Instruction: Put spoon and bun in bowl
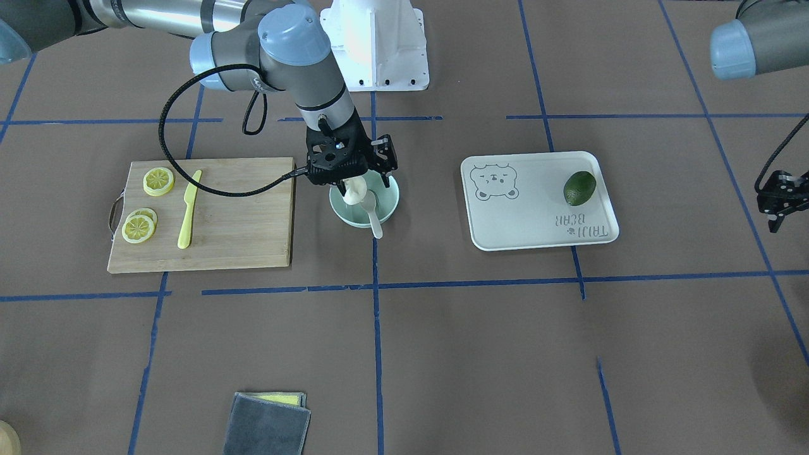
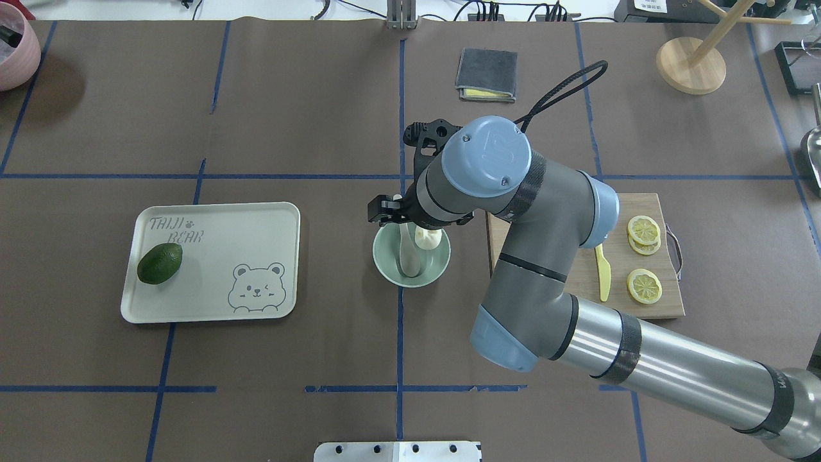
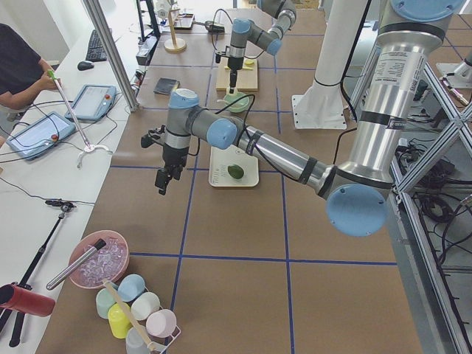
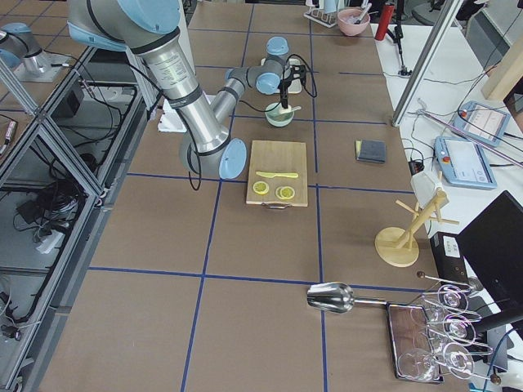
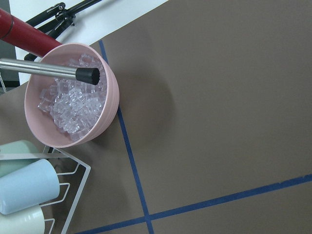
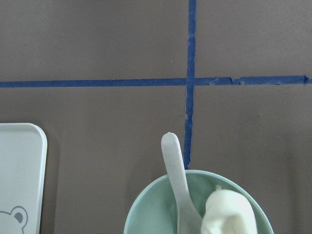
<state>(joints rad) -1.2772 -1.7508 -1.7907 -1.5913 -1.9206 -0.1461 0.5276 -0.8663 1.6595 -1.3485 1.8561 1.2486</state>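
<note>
Mint-green bowl at centre of front view holds bun & spoon, handle poking over lower rim. R gripper sits directly over bun; open, bun released. L gripper at right edge, open.

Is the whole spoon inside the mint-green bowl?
No, the spoon leans with its handle sticking out past the rim of the bowl.

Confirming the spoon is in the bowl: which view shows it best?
Exterior front-facing: the spoon shows almost whole, scoop in the bowl, handle over the rim. Right wrist shows it close but cropped; overhead hides its handle under the right arm; side views: too small; left wrist: absent.
</note>
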